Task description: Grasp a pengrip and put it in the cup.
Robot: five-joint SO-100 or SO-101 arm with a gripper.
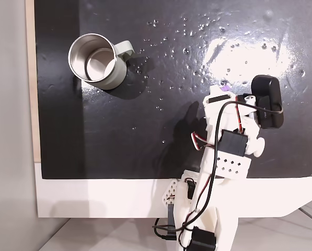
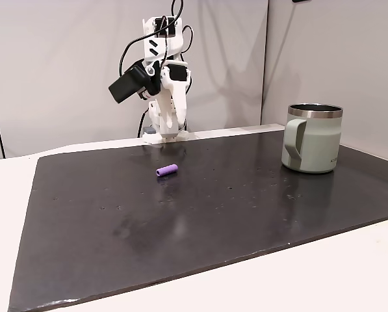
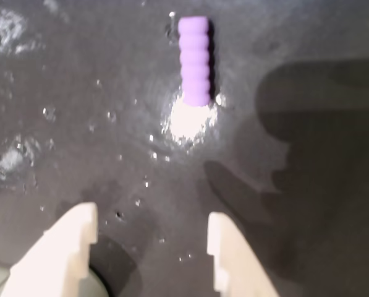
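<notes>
1. Black, glossy matting (image 2: 181,221) covers most of a white table (image 1: 119,198); light glints off it in all three views.
2. Lying flat on the mat is the pengrip (image 3: 195,60), a small light-purple ridged tube. In a fixed view from the side it (image 2: 167,171) rests on the mat a little in front of the arm's base. In a fixed view from above, just a purple speck of it (image 1: 226,88) peeks out beside the arm's upper end.
3. Standing upright on the mat is the cup (image 2: 312,138), a pale grey-green mug with a loop handle. From above, its shiny steel inside shows and it (image 1: 97,60) sits at upper left, well apart from the pengrip and the arm.
4. White plastic forms the arm (image 2: 164,84), which carries black motors and cables and stands at the mat's edge.
5. In the wrist view the gripper (image 3: 152,238) hangs above the mat with its two white fingers (image 3: 230,253) spread apart and nothing between them.
6. The pengrip lies ahead of the fingertips in the wrist view, not touching either one, its long axis pointing away from the camera.
</notes>
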